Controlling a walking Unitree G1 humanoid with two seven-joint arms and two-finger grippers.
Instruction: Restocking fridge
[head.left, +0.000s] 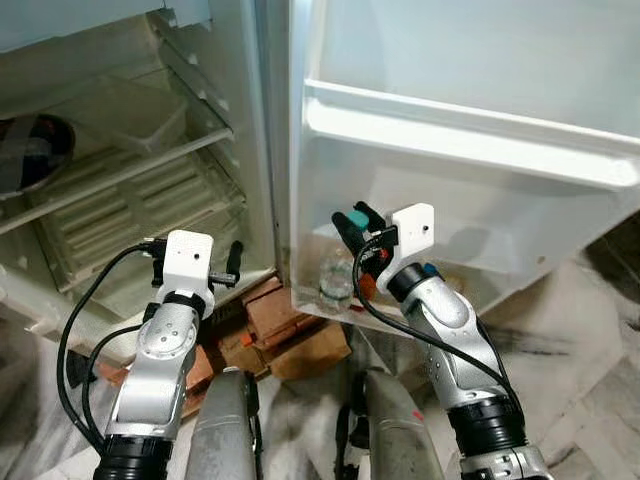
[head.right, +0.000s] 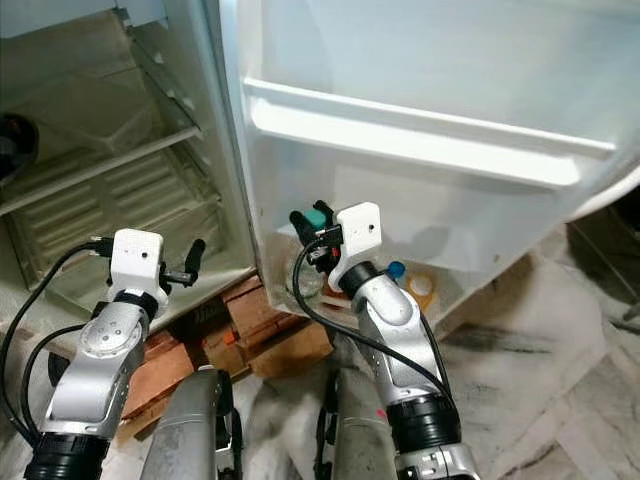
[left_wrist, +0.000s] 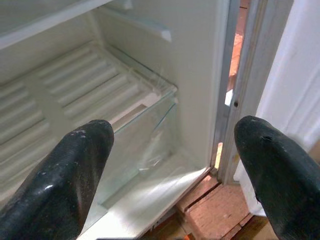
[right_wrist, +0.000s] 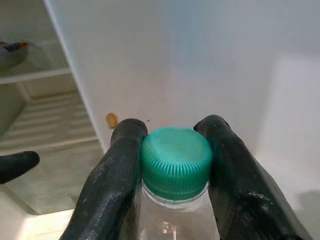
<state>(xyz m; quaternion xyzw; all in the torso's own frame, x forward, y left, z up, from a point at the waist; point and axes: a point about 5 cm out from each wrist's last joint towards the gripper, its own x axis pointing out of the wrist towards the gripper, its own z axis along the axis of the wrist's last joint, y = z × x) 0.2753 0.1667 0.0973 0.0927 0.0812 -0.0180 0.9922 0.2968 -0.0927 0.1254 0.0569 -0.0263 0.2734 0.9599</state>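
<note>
Bottle (right_wrist: 172, 200), clear plastic with a green cap (right_wrist: 175, 162), is pinched just under and around that cap by the right pincer (head.left: 357, 232), one black finger (right_wrist: 112, 185) on each side. In the eye views it hangs low inside the lower door bin (head.left: 520, 262) of the open fridge door (head.left: 470, 110), its base near the bin's floor, close to the hinge-side end. Whether the base already rests on the floor cannot be told. Deeper in the bin a blue-capped item (head.right: 396, 269) and an orange-ringed one (head.right: 421, 288) sit just beside the right forearm.

The left pincer (head.left: 213, 268) is spread wide and empty, held in front of the fridge's lower compartment, facing the glass shelf (left_wrist: 145, 100) and crisper.

The step in hand appears to be setting the bottle down in the door bin. To do it well, the bottle should stay upright and be lowered straight until its base bears on the floor before the fingers part. Opening should be gentle, since a grip this high could tip a light bottle. The withdrawal should go straight up, clear of the upper door shelf (head.left: 470, 135) and away from the neighbouring items.
</note>
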